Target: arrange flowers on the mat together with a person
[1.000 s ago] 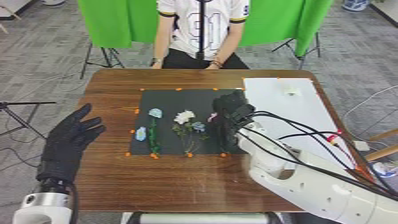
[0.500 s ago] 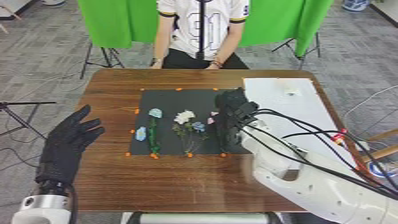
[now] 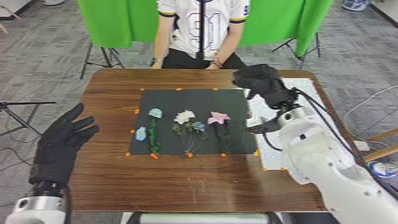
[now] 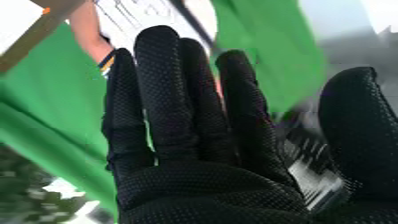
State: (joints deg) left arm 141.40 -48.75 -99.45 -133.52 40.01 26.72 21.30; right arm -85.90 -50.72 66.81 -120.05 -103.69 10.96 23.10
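In the head view my right hand (image 3: pixel 260 84) is above the far right part of the table, at the white sheet's far-left corner, clear of the flowers. The right wrist view has the right hand (image 4: pixel 204 190) with straight fingers, holding nothing. My left hand (image 3: pixel 64 140) is open beside the table's left edge. On the dark mat (image 3: pixel 169 100) lie two blue flowers (image 3: pixel 155 113) at the left, a white flower (image 3: pixel 184 117) with a small blue one (image 3: pixel 198 126) in the middle, and a pink flower (image 3: pixel 218 118) with its stem to the right of them.
A white sheet (image 3: pixel 303 90) lies on the table's right side, partly under my right arm. Orange marks (image 3: pixel 189 155) run around the mat. The brown table (image 3: pixel 195 185) extends nearer than the mat. A person sits across the table, behind its far edge.
My right hand has lifted up from the mat's right part, uncovering the pink flower. The white sheet's near edge shows more. The left hand has barely shifted.
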